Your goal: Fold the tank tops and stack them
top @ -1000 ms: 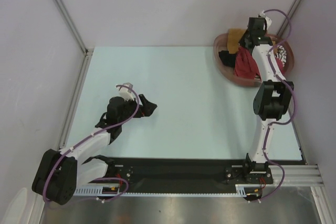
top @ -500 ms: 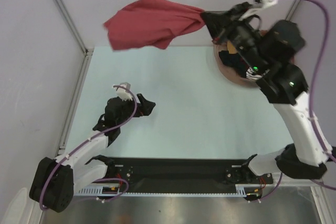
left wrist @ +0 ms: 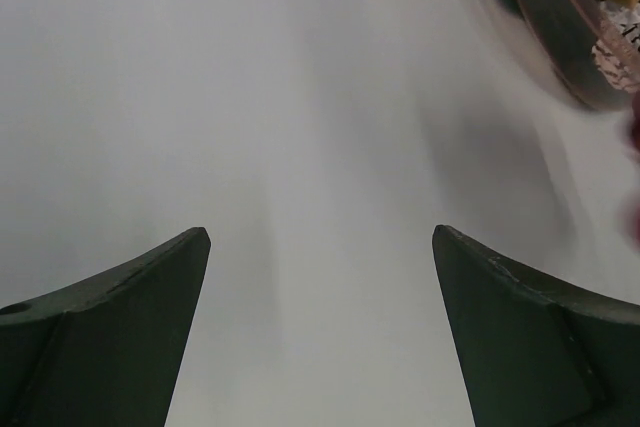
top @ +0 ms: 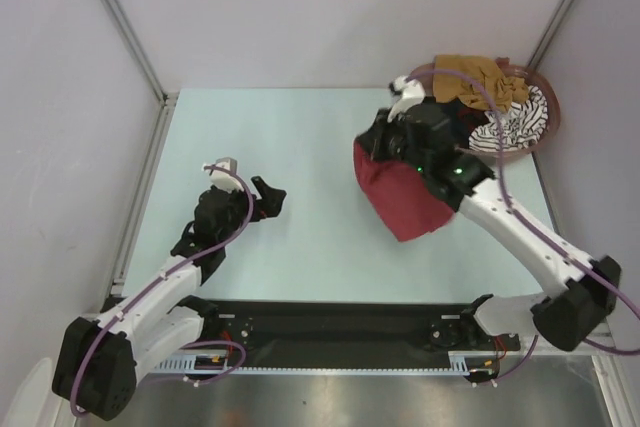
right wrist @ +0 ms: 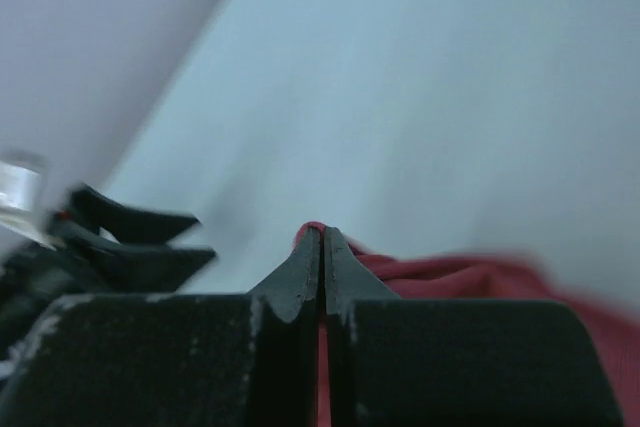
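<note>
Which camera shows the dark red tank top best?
Top external: most of the dark red cloth tank top, held by the right gripper. Right wrist shows a blurry red edge; left wrist, a red smear.

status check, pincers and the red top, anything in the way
Left pincer open, empty. Right pincer shut on dark red tank top, outside the basket. Mustard top and striped top in basket. Nothing between the pincers.
</note>
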Robot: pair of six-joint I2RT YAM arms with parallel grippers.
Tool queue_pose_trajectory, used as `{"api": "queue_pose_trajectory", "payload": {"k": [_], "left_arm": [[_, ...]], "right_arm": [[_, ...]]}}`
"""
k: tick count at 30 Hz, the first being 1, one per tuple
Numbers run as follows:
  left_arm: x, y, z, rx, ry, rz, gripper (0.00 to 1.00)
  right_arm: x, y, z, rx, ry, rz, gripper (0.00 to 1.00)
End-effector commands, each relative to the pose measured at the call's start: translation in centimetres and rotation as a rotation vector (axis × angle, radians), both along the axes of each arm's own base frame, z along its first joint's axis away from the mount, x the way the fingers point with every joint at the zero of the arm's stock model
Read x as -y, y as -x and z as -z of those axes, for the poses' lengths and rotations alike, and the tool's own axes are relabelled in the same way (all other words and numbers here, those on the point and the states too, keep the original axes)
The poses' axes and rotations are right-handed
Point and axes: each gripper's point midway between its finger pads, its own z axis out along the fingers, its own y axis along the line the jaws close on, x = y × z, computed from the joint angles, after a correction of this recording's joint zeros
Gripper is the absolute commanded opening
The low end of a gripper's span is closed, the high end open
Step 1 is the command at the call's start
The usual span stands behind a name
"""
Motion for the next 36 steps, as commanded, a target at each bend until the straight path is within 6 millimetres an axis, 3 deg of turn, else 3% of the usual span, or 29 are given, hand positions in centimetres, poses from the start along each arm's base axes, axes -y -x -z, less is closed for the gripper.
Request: {"api": "queue_pose_trajectory", "payload": {"k": [1,2,4,6,8,12,14,15,16,18,20,23,26,28,30,32,34,35,36], "left_arm": [[-0.2,-0.3,-0.3,-0.003,-0.008,-0.021,1.00],[-0.2,-0.3,-0.5,0.001,-0.006,-0.021,1.00],[-0.2,-0.2,-0.6,0.009,-0.005,-0.021,1.00],[-0.3,-0.1,-0.6,0.014,-0.006,-0.021,1.00],[-0.3,-0.1,-0.8,0.019,-0.004,-0.021,1.00],[-0.2,-0.1,-0.9,0.026,-0.002,-0.018,1.00],[-0.2,-0.1,-1.0,0.028,0.000,-0.017,1.00],[-0.2,-0.1,-1.0,0.027,-0.001,-0.017,1.00],[-0.3,-0.1,-1.0,0.025,-0.001,-0.020,1.00],[-0.3,-0.1,-1.0,0.026,-0.001,-0.021,1.00],[-0.4,0.0,-1.1,0.030,0.000,-0.024,1.00],[-0.4,0.0,-1.3,0.039,0.001,-0.022,1.00],[-0.4,0.1,-1.4,0.047,0.002,-0.022,1.00],[-0.5,0.2,-1.4,0.049,0.001,-0.024,1.00],[-0.6,0.2,-1.4,0.047,-0.001,-0.029,1.00],[-0.7,0.1,-1.4,0.045,-0.006,-0.034,1.00],[-1.1,0.1,-1.3,0.042,-0.014,-0.052,1.00],[-1.1,0.1,-1.1,0.034,-0.020,-0.054,1.00],[-1.3,0.0,-1.2,0.035,-0.022,-0.063,1.00]], "right_arm": [[-1.7,0.6,4.2,-0.115,-0.050,-0.064,0.00],[-1.6,0.8,7.4,-0.172,-0.024,-0.062,0.00],[-2.1,0.7,9.8,-0.215,-0.027,-0.070,0.00],[-2.4,1.0,11.6,-0.247,-0.016,-0.089,0.00],[-3.2,1.3,11.6,-0.251,-0.023,-0.128,0.00],[-4.8,2.3,8.9,-0.178,-0.037,-0.223,0.00],[-5.7,2.7,6.3,-0.124,-0.034,-0.250,0.00],[-6.4,3.7,5.9,-0.112,-0.010,-0.282,0.00],[-6.7,3.8,3.4,-0.066,-0.028,-0.288,0.00],[-7.3,4.8,1.4,-0.033,-0.037,-0.314,0.00],[-7.0,4.8,-1.7,0.018,-0.069,-0.301,0.00],[-5.6,3.4,-3.5,0.053,-0.053,-0.198,0.00],[-4.4,0.4,-1.3,-0.006,0.005,-0.116,0.00],[-3.2,-1.9,1.4,-0.080,0.050,-0.040,0.34],[-1.9,-3.8,6.0,-0.194,0.113,0.072,0.71],[-0.6,-4.7,8.8,-0.249,0.160,0.132,0.74],[-0.6,-3.6,11.5,-0.276,0.181,0.094,0.73],[-0.7,-3.2,11.9,-0.268,0.175,0.074,0.71],[-0.8,-2.8,10.7,-0.219,0.138,0.051,0.66]]}}
